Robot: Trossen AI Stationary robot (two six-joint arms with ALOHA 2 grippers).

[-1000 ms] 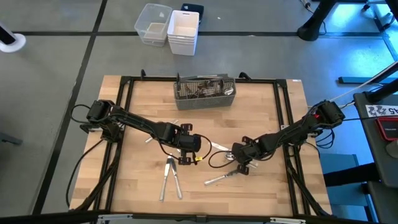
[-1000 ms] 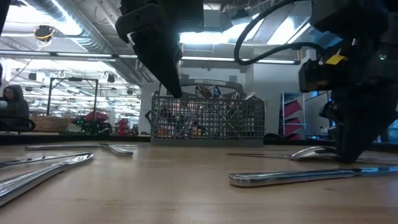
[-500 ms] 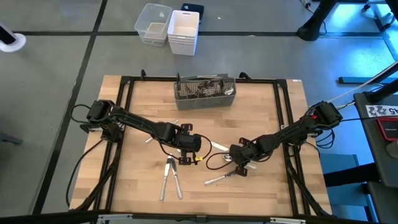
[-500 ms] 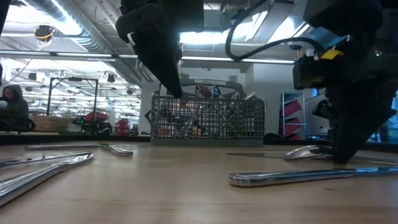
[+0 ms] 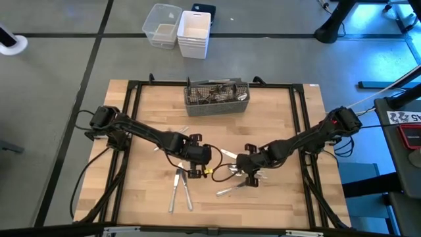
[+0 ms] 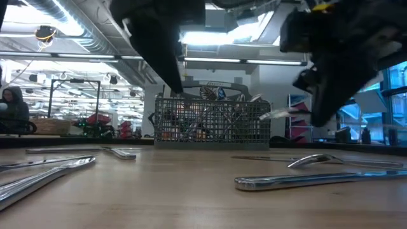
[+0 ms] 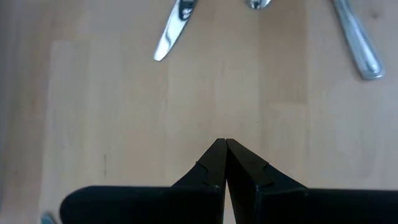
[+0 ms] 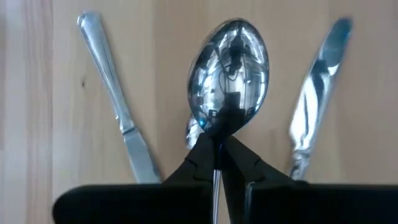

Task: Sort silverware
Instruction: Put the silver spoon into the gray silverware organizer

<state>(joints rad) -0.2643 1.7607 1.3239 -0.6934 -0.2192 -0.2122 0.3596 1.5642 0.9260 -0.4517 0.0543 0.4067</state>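
Note:
My right gripper [image 5: 244,173] hangs above the middle of the table, shut on a shiny spoon [image 8: 230,74]. In the low view the spoon [image 6: 283,114] sticks out level toward the left, well above the wood. My left gripper [image 5: 197,172] is shut and holds nothing; it hovers over bare wood [image 7: 225,144]. More silverware lies flat on the table: two knives [image 5: 179,191] below the left gripper, a knife [image 5: 231,189] and a spoon [image 6: 331,159] below the right one. The wire-mesh caddy [image 5: 216,97] stands at the far edge. My right gripper pinches the spoon at its neck [image 8: 217,129], just behind the bowl, between the two fingertips. The fingers lie along the spoon, and the handle [image 8: 216,180] runs back between them. They slant down from the table's right. The spoon is lifted clear of the table.
Loose pieces lie left of centre [image 5: 181,131] and between the arms [image 5: 227,154]. White bins [image 5: 194,31] stand on the floor beyond the table. A black frame [image 5: 131,92] runs around the tabletop. A person sits far back in the room [image 6: 13,108].
My right gripper has risen from the table and rolled a little, taking the spoon with it. The spoon, which lay on the wood, now hangs clear above the knife and the other spoon.

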